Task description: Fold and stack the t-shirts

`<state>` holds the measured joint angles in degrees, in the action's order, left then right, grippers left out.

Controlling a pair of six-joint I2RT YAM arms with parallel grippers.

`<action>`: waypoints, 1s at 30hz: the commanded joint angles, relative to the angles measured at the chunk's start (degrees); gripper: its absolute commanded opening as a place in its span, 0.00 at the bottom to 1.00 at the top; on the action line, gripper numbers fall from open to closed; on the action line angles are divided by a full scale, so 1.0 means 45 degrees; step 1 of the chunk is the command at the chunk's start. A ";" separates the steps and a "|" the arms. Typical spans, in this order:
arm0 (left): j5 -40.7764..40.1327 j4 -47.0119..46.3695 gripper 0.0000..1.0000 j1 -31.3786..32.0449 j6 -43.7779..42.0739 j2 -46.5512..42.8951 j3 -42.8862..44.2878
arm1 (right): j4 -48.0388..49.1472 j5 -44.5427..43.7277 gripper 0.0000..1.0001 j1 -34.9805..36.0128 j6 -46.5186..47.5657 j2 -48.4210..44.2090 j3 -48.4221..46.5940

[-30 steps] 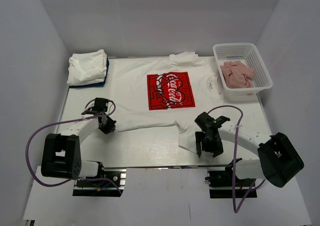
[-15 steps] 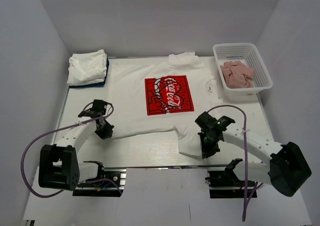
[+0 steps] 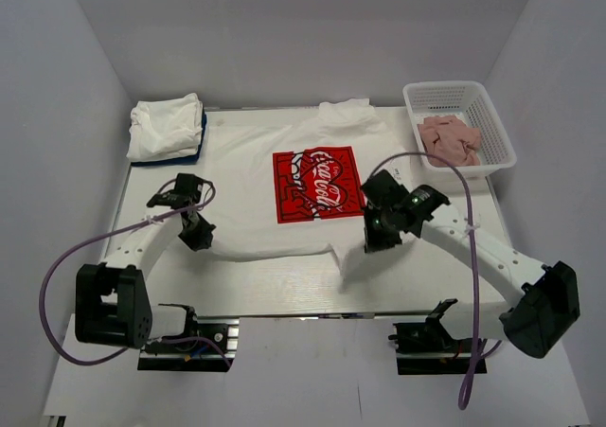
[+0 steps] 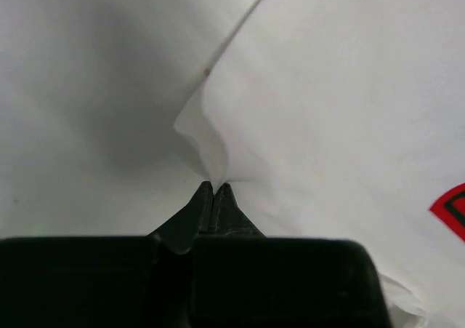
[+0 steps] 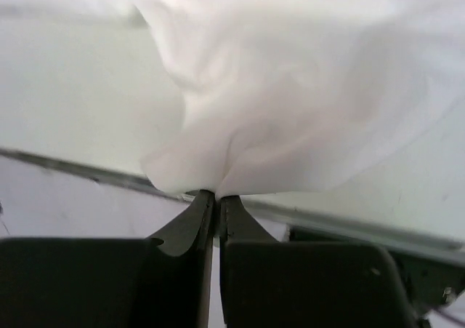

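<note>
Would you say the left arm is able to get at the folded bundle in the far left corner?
Probably not just now: the left hand is shut on the edge of the printed t-shirt. Nothing stands between it and the folded bundle, so once it lets go the way looks free.

- Left arm [image 3: 142, 245]: white links, black joint housings, black blocky base.
- Right arm [image 3: 492, 257]: same white-and-black build.
- Purple cables [image 3: 43, 299] loop along each arm.
- Fingers [image 4: 195, 215]: black, tapered, seemingly matte plastic.
</note>
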<state>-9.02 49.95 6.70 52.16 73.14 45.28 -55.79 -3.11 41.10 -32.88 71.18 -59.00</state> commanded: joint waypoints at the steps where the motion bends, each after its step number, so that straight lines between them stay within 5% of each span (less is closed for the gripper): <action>1: -0.0475 -0.0456 0.00 -0.0140 -0.0205 0.0657 0.1264 | 0.1245 -0.1745 0.00 -0.0304 0.0782 0.0604 -0.1630; 12: -0.0866 -0.1140 0.00 -0.0667 -0.0224 0.2631 0.3414 | 0.2767 -0.3311 0.00 -0.2043 0.1623 0.3244 -0.5402; 30: -0.0711 -0.2683 0.00 -0.1235 -0.0322 0.5698 0.5991 | 0.5891 -0.3702 0.00 -0.3684 0.4318 0.5743 -0.6380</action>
<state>-11.18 39.13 1.34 51.31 98.41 69.17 -35.64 -17.74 25.41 -17.72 96.05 -84.36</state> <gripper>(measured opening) 0.009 0.033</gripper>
